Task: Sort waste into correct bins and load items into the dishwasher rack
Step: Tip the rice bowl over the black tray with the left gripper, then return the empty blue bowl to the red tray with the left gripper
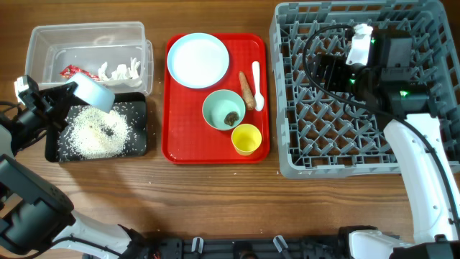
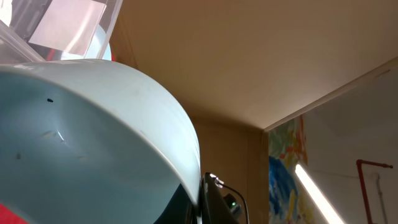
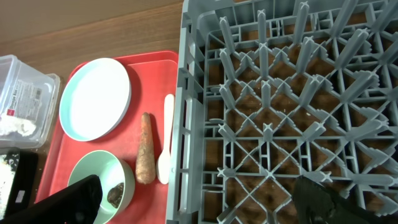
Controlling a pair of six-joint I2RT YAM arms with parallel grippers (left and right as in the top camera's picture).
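My left gripper (image 1: pixel 67 93) is shut on the rim of the light blue bowl (image 1: pixel 92 91), held tilted over the black tray (image 1: pixel 140 137). A heap of white rice (image 1: pixel 93 133) lies in that tray. The bowl (image 2: pixel 93 143) fills the lower left of the left wrist view. The clear tub (image 1: pixel 86 36) holds the red wrapper (image 1: pixel 72 71) and white tissue (image 1: pixel 118 70). My right gripper (image 1: pixel 329 70) is open and empty above the grey rack (image 1: pixel 338 137), near its left wall (image 3: pixel 196 205).
The flat red tray (image 1: pixel 180 147) carries the pale blue plate (image 1: pixel 198 60), the green bowl (image 1: pixel 219 104) with a dark lump (image 1: pixel 232 118), the carrot-like stick (image 1: pixel 246 90), the white spoon (image 1: pixel 257 86) and the yellow cup (image 1: pixel 246 139).
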